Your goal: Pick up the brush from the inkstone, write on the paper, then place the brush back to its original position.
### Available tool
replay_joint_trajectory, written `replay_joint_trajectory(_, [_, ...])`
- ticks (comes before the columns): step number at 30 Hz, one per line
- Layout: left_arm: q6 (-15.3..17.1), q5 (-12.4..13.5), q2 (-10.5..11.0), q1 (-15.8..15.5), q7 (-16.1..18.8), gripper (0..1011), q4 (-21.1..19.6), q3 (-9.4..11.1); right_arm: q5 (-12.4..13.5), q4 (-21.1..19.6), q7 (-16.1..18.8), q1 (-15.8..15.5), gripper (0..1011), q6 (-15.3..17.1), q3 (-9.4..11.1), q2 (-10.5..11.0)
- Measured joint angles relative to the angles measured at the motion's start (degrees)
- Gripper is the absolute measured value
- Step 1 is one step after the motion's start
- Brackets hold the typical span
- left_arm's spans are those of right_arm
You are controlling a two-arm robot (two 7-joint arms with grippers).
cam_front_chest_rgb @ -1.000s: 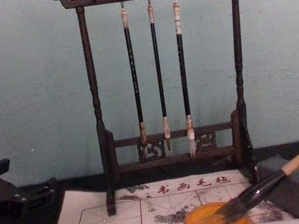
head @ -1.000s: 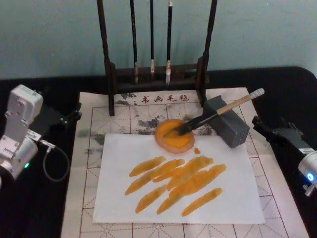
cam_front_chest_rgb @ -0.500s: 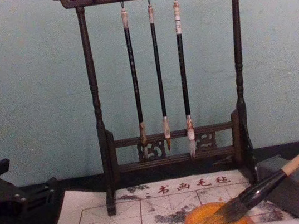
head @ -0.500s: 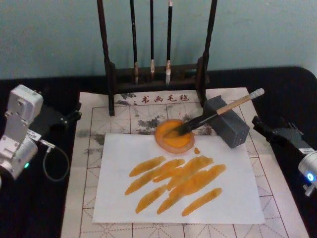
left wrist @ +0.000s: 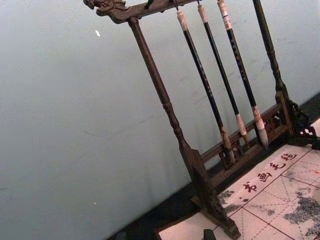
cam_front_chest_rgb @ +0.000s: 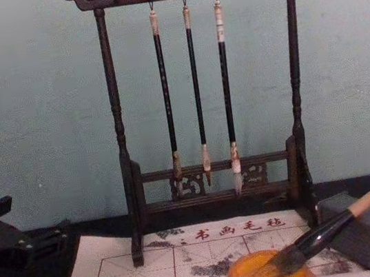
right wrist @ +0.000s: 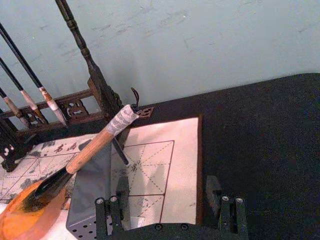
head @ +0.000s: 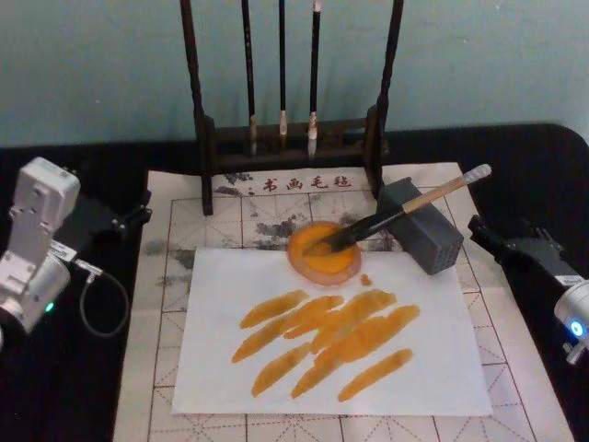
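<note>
The brush (head: pixel 405 207) lies slanted, its dark bristles in the round orange inkstone (head: pixel 322 261) and its pale handle propped on a grey block (head: pixel 425 238). In front of the inkstone the white paper (head: pixel 221 285) carries several orange strokes. My right gripper (head: pixel 488 235) is parked on the black cloth right of the block, apart from the brush; in the right wrist view it (right wrist: pixel 167 215) stands open and empty, with the brush handle (right wrist: pixel 95 147) ahead of it. My left gripper (head: pixel 124 221) hovers at the left edge of the mat.
A dark wooden rack (head: pixel 204 138) with three thin hanging brushes (cam_front_chest_rgb: pixel 195 88) stands at the back of the beige grid mat (head: pixel 175 198). Black cloth (head: pixel 543 166) covers the table around the mat. A grey cable (head: pixel 92 295) loops beside my left arm.
</note>
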Motion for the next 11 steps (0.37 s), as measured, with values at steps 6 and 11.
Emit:
replay_joint_trajectory(6, [0.00,0.00,0.00,0.00,0.00,1001,0.00,0.00,0.00,0.00,0.00,0.00,1000,0.00,0.00,0.00])
replay_joint_trajectory(11, [0.00,0.00,0.00,0.00,0.00,1001,0.00,0.00,0.00,0.00,0.00,0.00,1000,0.00,0.00,0.00])
